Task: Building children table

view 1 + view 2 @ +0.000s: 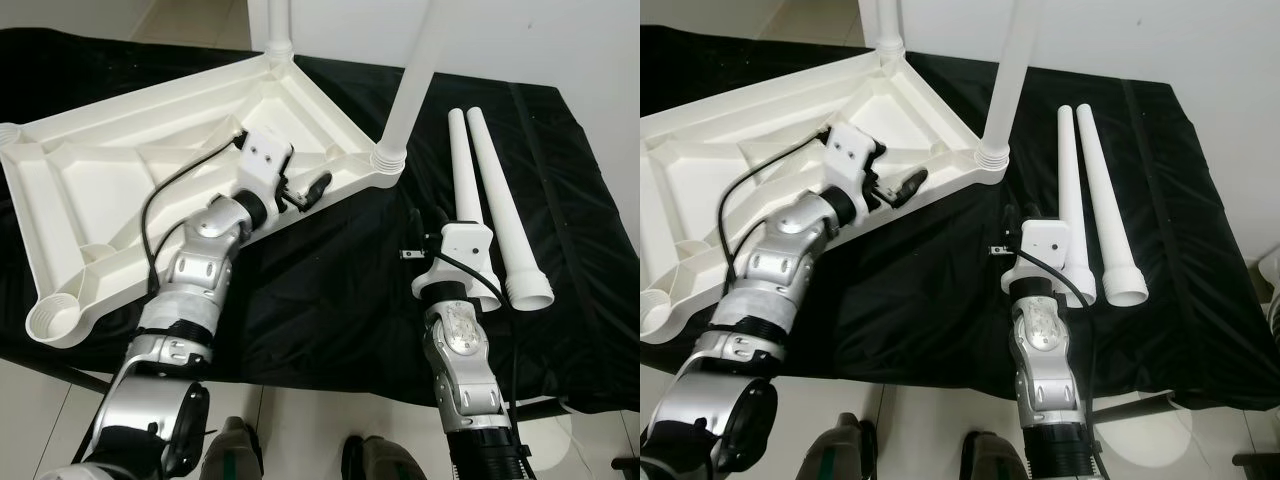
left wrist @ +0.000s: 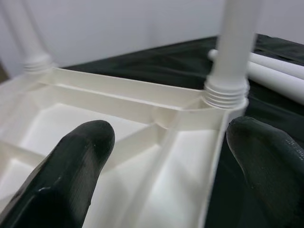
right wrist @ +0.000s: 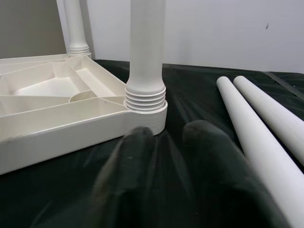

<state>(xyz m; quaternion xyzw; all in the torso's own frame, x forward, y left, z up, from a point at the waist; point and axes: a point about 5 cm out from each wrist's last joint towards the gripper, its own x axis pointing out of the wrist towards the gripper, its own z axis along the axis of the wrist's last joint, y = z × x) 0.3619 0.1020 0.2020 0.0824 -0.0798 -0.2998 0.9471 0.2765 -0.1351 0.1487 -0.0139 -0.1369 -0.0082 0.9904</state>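
the white plastic tabletop [image 1: 120, 190] lies upside down on a black cloth [image 1: 330, 290], ribs and corner sockets facing up. two white legs stand upright in its far corners, the near screwed leg [image 1: 405, 95] at the corner closest to the right arm and the far screwed leg [image 1: 278, 25] at the back corner. the empty socket [image 1: 52, 322] at the near left corner sits open, and another empty corner shows at the far left. the left gripper [image 1: 305, 190] rests at the tabletop's right-hand rim, its two black fingers [image 2: 71, 175] spread wide, one over the inside of the tray and the other out over the cloth, with the rim running between them and not pinched. the right gripper [image 1: 415, 235] sits low over the cloth just short of the near screwed leg's corner, fingers [image 3: 142, 175] nearly together with a narrow gap, holding nothing. beside that arm, two loose legs [image 1: 495, 200] lie side by side on the cloth, a narrow gap between them, flared threaded ends toward the robot. the pale floor [image 1: 310, 430] shows below the cloth's edge.
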